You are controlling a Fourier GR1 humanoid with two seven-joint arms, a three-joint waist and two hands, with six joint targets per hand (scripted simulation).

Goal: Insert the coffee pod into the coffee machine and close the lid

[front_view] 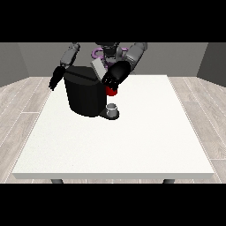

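Filling a grey-walled room (17,62), white table (132,145) on wood-plank floor (17,110).

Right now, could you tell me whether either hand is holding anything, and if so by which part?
It cannot be told. The hand at the view's right sits at the coffee machine's top, above a red thing at the machine; the hand at the view's left hangs beside it.

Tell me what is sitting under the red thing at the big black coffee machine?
A small grey cup-shaped thing sits on the black coffee machine's base, below the red thing. The black hand at the view's right covers the top.
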